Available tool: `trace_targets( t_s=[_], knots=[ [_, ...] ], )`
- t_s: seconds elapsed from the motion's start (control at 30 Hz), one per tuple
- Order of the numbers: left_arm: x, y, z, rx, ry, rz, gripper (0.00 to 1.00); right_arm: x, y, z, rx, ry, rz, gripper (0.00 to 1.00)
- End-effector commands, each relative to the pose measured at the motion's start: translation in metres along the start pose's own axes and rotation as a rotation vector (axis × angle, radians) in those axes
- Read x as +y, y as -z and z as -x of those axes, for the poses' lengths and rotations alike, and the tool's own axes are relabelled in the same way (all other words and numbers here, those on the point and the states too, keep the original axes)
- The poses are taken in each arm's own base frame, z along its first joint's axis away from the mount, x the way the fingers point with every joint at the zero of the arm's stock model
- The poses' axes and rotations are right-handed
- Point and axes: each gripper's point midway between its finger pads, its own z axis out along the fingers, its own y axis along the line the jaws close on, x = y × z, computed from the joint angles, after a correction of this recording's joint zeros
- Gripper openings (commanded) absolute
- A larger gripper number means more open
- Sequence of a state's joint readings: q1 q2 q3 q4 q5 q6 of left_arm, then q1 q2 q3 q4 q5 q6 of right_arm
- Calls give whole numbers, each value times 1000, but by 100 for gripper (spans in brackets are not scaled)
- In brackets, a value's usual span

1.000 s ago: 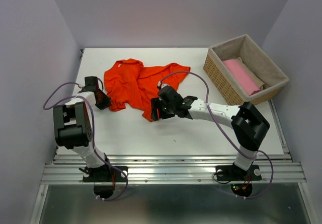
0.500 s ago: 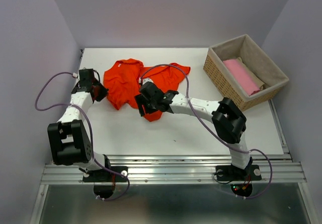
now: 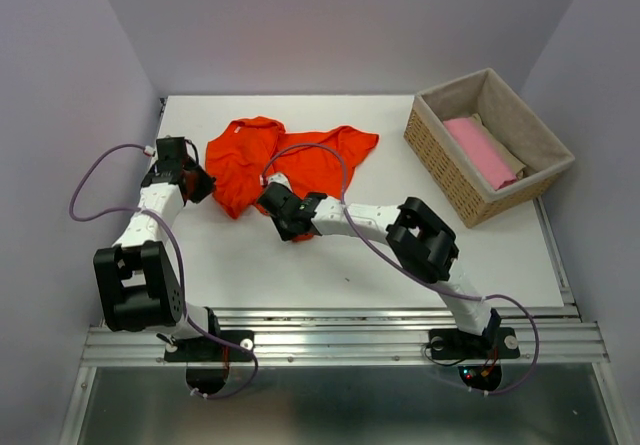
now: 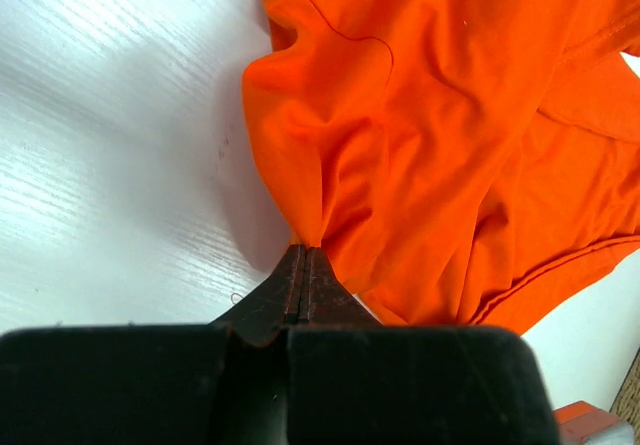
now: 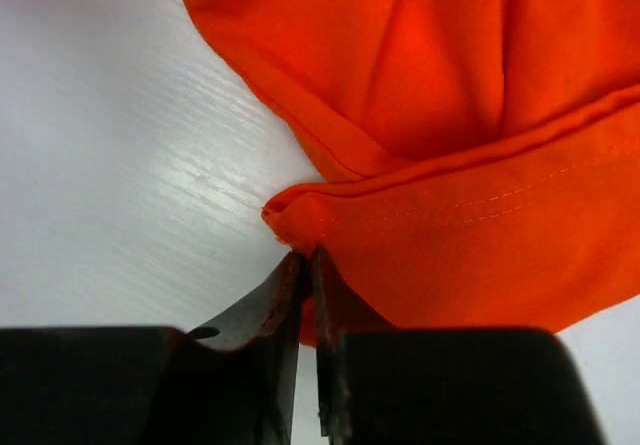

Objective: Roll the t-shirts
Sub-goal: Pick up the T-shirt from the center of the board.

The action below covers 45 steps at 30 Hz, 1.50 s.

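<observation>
While orange t-shirt (image 3: pixel 270 155) lies crumpled, shape unclear

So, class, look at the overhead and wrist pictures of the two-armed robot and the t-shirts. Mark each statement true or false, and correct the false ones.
1. The orange t-shirt lies crumpled on the table. True.
2. The pink t-shirt lies on the table. False: it sits in the basket.
3. The left pincer is shut on an edge of the orange t-shirt. True.
4. The right pincer hangs over the basket. False: it is at the orange t-shirt's stitched hem.
5. The orange t-shirt is rolled up. False: it is loosely spread out.
</observation>
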State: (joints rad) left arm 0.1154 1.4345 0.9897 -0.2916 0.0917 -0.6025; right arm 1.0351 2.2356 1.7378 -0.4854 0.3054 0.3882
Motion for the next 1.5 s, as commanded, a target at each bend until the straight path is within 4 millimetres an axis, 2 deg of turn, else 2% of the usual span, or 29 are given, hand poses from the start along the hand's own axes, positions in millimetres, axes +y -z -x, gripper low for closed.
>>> trace_targets(
  t_s=[0.0,0.17,0.2,0.27,0.3,0.33,0.37,0.4,0.43,0.47,0.5,0.57,0.6,0.63,0.67,0.73,0.77,0.8,0.83,0.87,0.9,0.97,1.0,1.07,1.1,1.17,1.2,1.3,1.47],
  knots=[
    [-7,18,9,-41,-20,-35,0,-21,10,20,-70,-35,-117,1],
    [-24,12,25,-61,-27,-76,0,-50,48,73,-204,-115,-112,1],
    [-38,17,42,-92,-32,-101,0,-71,61,98,-262,-169,-100,1],
    [-47,10,52,-77,-46,-104,0,-89,79,132,-327,-222,-49,1],
    [-66,19,72,-115,-51,-146,0,-120,92,154,-368,-275,-60,1],
    [-73,17,79,-115,-52,-162,0,-136,101,167,-396,-309,-57,1],
    [-95,30,104,-169,-62,-212,0,-168,114,187,-442,-379,-67,1],
    [-106,37,116,-189,-64,-235,0,-165,121,191,-453,-387,-43,1],
    [-108,33,120,-166,-62,-231,0,-192,142,209,-507,-434,-48,1],
    [-119,40,130,-181,-74,-249,0,-205,152,216,-534,-456,-58,1],
    [-139,61,152,-233,-87,-296,0,-214,164,221,-559,-469,-67,1],
    [-151,78,163,-254,-99,-330,0,-235,195,224,-617,-496,-115,1],
    [-157,90,169,-276,-111,-352,0,-248,205,221,-635,-512,-167,1],
    [-158,102,170,-290,-116,-365,0,-252,202,205,-613,-513,-194,1],
    [-154,103,164,-280,-118,-364,0,-256,231,205,-671,-531,-198,1],
    [-145,107,152,-271,-127,-356,0,-265,244,188,-689,-553,-235,1],
    [-142,123,148,-298,-137,-374,0,-267,251,165,-686,-561,-245,1],
    [-123,107,126,-248,-131,-333,0,-269,252,150,-677,-578,-253,1],
    [-118,120,120,-272,-137,-339,0,-269,252,136,-664,-588,-253,1],
    [-108,116,107,-252,-139,-324,0,-268,231,98,-587,-582,-269,1],
    [-85,96,78,-182,-133,-283,0,-266,243,85,-602,-616,-244,1],
    [-64,96,53,-158,-134,-262,0,-261,230,45,-539,-644,-229,1],
    [-40,79,23,-88,-125,-214,4,-257,208,5,-456,-676,-233,1],
    [-18,71,-1,-49,-112,-167,35,-250,201,-29,-402,-714,-204,9],
    [-1,61,-20,-1,-103,-129,74,-248,186,-63,-323,-748,-223,33],
    [12,53,-33,37,-93,-85,92,-243,179,-88,-250,-770,-224,43],
    [15,51,-34,46,-92,-71,92,-243,178,-94,-239,-799,-231,56],
    [17,47,-30,52,-85,-32,90,-246,179,-95,-241,-809,-252,60],
    [31,38,-34,75,-77,40,77,-252,183,-74,-276,-796,-275,61]
  ],
)
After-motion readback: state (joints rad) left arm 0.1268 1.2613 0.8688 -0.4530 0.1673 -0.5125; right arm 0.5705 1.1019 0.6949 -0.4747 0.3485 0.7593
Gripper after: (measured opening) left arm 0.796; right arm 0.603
